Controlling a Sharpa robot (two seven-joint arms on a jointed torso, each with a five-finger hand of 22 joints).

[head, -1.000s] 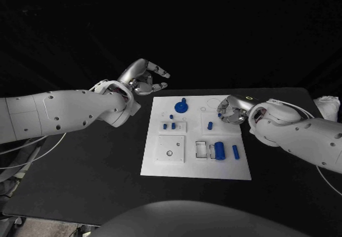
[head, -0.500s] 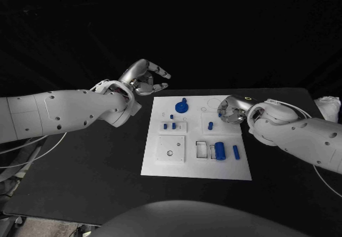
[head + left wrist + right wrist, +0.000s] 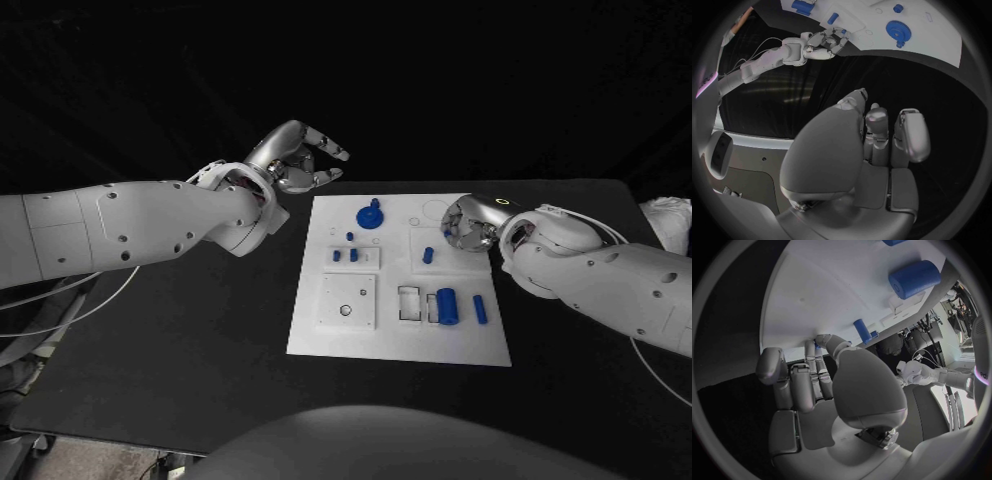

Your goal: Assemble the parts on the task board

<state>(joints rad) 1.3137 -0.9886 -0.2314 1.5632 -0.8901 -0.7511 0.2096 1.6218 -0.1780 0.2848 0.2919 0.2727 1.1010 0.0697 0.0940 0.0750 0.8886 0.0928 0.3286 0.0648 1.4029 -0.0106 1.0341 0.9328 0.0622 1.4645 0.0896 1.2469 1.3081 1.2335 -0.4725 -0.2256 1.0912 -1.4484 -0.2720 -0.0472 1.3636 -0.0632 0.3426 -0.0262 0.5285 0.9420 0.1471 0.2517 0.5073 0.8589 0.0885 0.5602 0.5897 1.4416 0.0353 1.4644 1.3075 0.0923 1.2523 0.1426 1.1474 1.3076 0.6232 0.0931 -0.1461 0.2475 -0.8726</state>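
The white task board [image 3: 397,330] lies mid-table. On it I see a blue gear [image 3: 369,215], three small pegs [image 3: 346,253], a lone peg [image 3: 428,255], a thick blue cylinder [image 3: 446,303] and a slim bar [image 3: 479,309]. My right hand [image 3: 466,224] hovers over the board's far right part with its fingers curled; in the right wrist view a small blue part [image 3: 818,345] shows pinched at its fingertips. My left hand [image 3: 296,158] is raised beyond the board's far left corner, fingers loosely apart and holding nothing. The left wrist view shows the gear [image 3: 898,31] and the right hand [image 3: 823,42].
A white object [image 3: 666,215] lies at the table's right edge. Black tabletop surrounds the board on all sides. Near the board's front half are a white block with a hole [image 3: 346,300] and a slotted holder [image 3: 408,303].
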